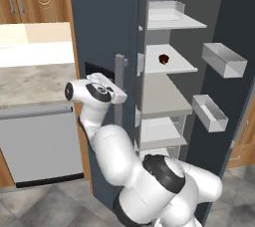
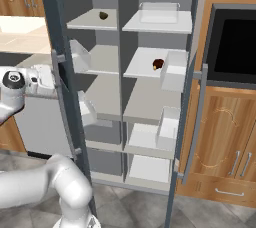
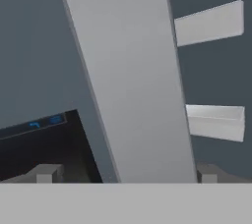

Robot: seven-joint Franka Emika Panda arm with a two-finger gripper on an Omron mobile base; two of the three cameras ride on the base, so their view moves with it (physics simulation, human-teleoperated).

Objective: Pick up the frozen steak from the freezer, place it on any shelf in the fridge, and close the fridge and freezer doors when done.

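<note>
The end effector [image 1: 118, 91] is at the grey bar handle [image 1: 120, 89] of the freezer door [image 1: 102, 47], its two fingertips [image 3: 45, 173] spread wide on either side of the bar, which in the hand view runs up between them beside the black panel with blue lights [image 3: 37, 142]; nothing is pinched. The frozen steak [image 2: 158, 64] already lies on a plain shelf [image 2: 145, 67] in the fridge [image 2: 155, 82], the right-hand half of the unit, so the carrying looks done and the step in hand appears to be shutting the doors, starting with the left one. The dark olive lump [image 2: 103, 15] sits on the top shelf of the freezer [image 2: 97, 72] and needs no attention. To do this well, I would have the arm keep the bar centred between the fingers and push along the door's arc about its hinge, not straight ahead, so the fingers do not slide off the handle. The white bins [image 1: 224, 60] hang on the inside of the fridge door [image 2: 182, 117], which stands well open; it needs its own push afterwards. The likeliest fault is stopping short and leaving either door ajar.
</note>
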